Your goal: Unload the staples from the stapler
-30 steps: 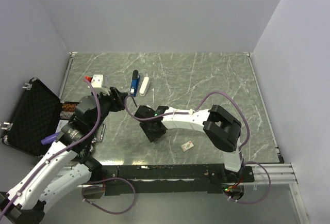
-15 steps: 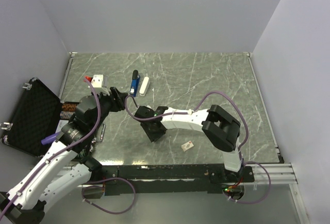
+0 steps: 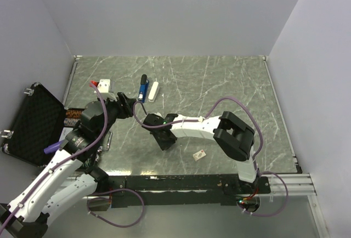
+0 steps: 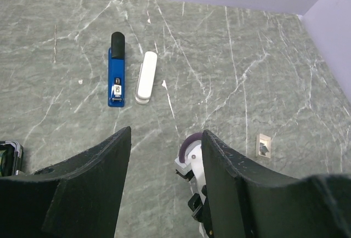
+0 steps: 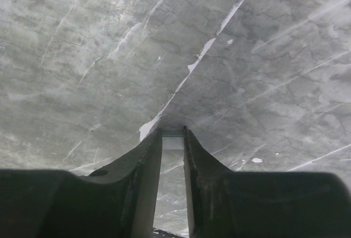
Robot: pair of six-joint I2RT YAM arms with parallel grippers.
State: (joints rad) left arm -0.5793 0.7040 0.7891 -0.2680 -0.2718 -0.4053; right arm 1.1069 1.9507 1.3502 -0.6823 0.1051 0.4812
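Left claw (image 4: 165,131) hangs wide apart and empty over the table (image 4: 285,62), a grey-green marbled slab with white veins. Ahead of it in the left wrist view lies the stapler (image 4: 115,71), a slim blue bar with a black end, lying flat and apart from the claw. Just beside it, and parallel, lies a smooth white rounded bar (image 4: 146,77). A small card (image 4: 264,145) lies off to the right.

In the right wrist view my right claw (image 5: 173,131) points down at the slab, its matt black fingers (image 5: 131,194) a narrow slot apart. Across that slot at the tips sits what I take for the staples (image 5: 173,142), a thin pale sliver. Whether the pads pinch it yet I cannot tell.

From above, the right claw stands tip-down near the table's middle, on the near side of the stapler and apart from it. The left hangs near the stapler's near end.

I judge the strip is already out of the stapler, and the step in hand is picking it up. Next calls for a square, gentle pinch on so thin and slick a strip, then a straight lift. It may slide away or break apart.
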